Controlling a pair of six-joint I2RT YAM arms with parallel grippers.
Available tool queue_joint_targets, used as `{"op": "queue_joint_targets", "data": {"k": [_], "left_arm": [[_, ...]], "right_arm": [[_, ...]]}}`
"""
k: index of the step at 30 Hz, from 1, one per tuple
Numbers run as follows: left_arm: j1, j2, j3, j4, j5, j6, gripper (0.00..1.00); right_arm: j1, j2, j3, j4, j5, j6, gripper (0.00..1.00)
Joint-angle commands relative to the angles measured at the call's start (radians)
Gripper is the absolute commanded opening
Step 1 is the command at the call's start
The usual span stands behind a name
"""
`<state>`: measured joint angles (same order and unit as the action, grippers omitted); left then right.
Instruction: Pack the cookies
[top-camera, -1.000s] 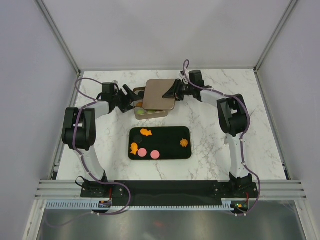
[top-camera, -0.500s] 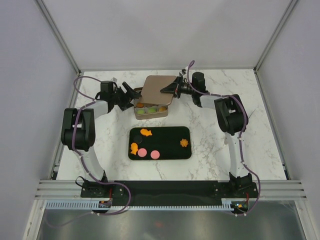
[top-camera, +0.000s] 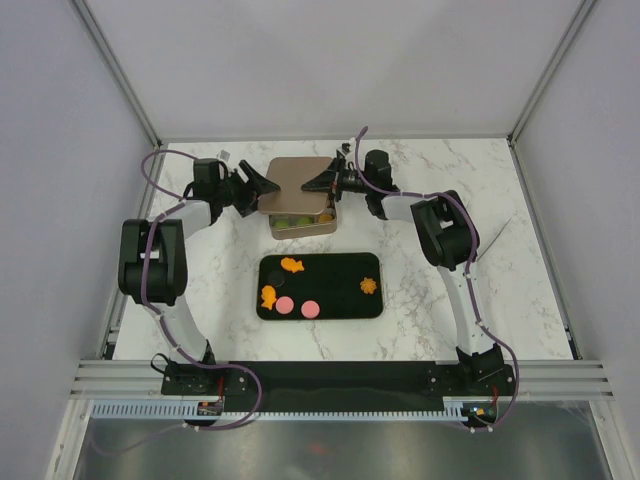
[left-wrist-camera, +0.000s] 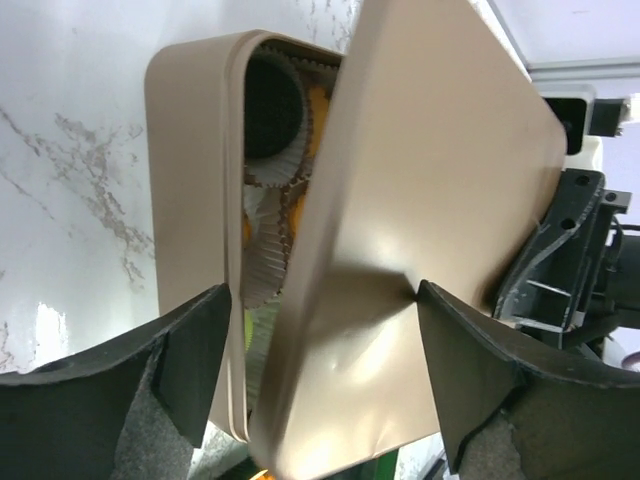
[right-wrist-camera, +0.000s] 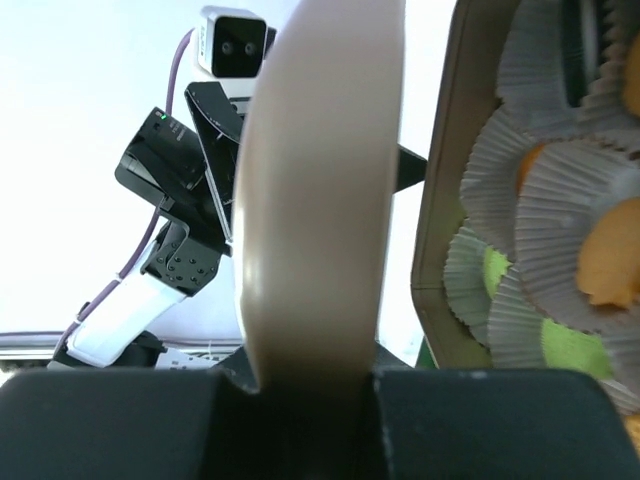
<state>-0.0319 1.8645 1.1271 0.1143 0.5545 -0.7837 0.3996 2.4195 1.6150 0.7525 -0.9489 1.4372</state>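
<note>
Right end effector (top-camera: 328, 181) grasps lid (top-camera: 297, 185) edge; left end effector (top-camera: 262, 187) spread open beside it, above tin (top-camera: 303, 222). Misaligned lid could jam or slip.

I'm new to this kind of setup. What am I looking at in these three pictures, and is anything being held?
Two robot arms are bolted at the near edge of a marble table. The overhead picture looks down from above and behind them; the other two come from cameras on each wrist.

At the far side sits a tan tin with cookies in paper cups. Its lid hangs above it, partly covering it. The right gripper is clamped on the lid's edge. The left gripper is open around the opposite edge; whether it touches is unclear.

Nearer the arms lies a black tray with more cookies: orange shapes and pink discs.
</note>
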Motion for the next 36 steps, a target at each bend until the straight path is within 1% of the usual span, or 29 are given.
{"op": "queue_joint_targets", "data": {"k": [1,2,4,5,7,8,10,11,13,14,15,16,18,19,20,21,22,24,25,29,36], "left_arm": [[0.006,-0.056,0.016,0.03,0.047,0.021,0.81],[0.009,-0.057,0.016,0.03,0.053,0.021,0.78],[0.01,-0.061,0.02,0.03,0.067,0.021,0.74],[0.012,-0.065,0.019,0.031,0.07,0.02,0.68],[0.012,-0.074,0.017,0.038,0.087,0.017,0.61],[0.012,-0.077,0.017,0.039,0.093,0.014,0.53],[0.013,-0.082,0.016,0.045,0.114,0.011,0.44],[0.013,-0.083,0.014,0.053,0.12,0.003,0.32],[0.013,-0.084,0.01,0.065,0.145,-0.009,0.21],[0.013,-0.084,0.005,0.08,0.154,-0.023,0.13],[0.013,-0.084,0.003,0.091,0.168,-0.031,0.09],[0.015,-0.082,0.0,0.1,0.177,-0.049,0.03],[0.015,-0.077,-0.015,0.156,0.206,-0.074,0.02],[0.015,-0.073,-0.021,0.171,0.215,-0.101,0.02],[0.015,-0.071,-0.036,0.197,0.223,-0.118,0.02],[0.018,-0.067,-0.044,0.25,0.241,-0.138,0.02],[0.02,-0.064,-0.053,0.284,0.251,-0.176,0.02],[0.024,-0.056,-0.081,0.381,0.272,-0.216,0.02],[0.024,-0.051,-0.096,0.41,0.278,-0.254,0.02],[0.027,-0.039,-0.125,0.537,0.294,-0.331,0.02],[0.029,-0.024,-0.158,0.72,0.303,-0.443,0.02]], "right_arm": [[0.027,0.013,0.063,0.146,-0.05,0.067,0.15],[0.031,0.019,0.071,0.195,-0.054,0.09,0.15],[0.038,0.036,0.078,0.228,-0.062,0.13,0.16],[0.039,0.038,0.085,0.228,-0.063,0.132,0.16],[0.039,0.042,0.088,0.225,-0.067,0.129,0.15],[0.038,0.044,0.091,0.226,-0.068,0.129,0.15],[0.039,0.044,0.095,0.222,-0.068,0.129,0.16],[0.038,0.044,0.1,0.219,-0.067,0.127,0.18],[0.039,0.041,0.103,0.217,-0.064,0.126,0.19],[0.039,0.038,0.105,0.203,-0.064,0.114,0.22],[0.039,0.03,0.103,0.188,-0.062,0.1,0.25],[0.039,0.023,0.099,0.141,-0.056,0.08,0.31],[0.039,-0.002,0.091,0.076,-0.047,-0.006,0.38],[0.038,-0.013,0.083,-0.011,-0.036,-0.039,0.43],[0.038,-0.037,0.077,-0.056,-0.01,-0.119,0.46],[0.033,-0.049,0.071,-0.105,0.007,-0.157,0.49],[0.031,-0.06,0.069,-0.213,0.022,-0.197,0.55],[0.027,-0.094,0.063,-0.293,0.062,-0.294,0.58],[0.022,-0.105,0.048,-0.324,0.071,-0.31,0.6],[0.004,-0.143,0.005,-0.312,0.088,-0.305,0.64],[-0.031,-0.189,-0.069,-0.352,0.127,-0.353,0.64]]}}
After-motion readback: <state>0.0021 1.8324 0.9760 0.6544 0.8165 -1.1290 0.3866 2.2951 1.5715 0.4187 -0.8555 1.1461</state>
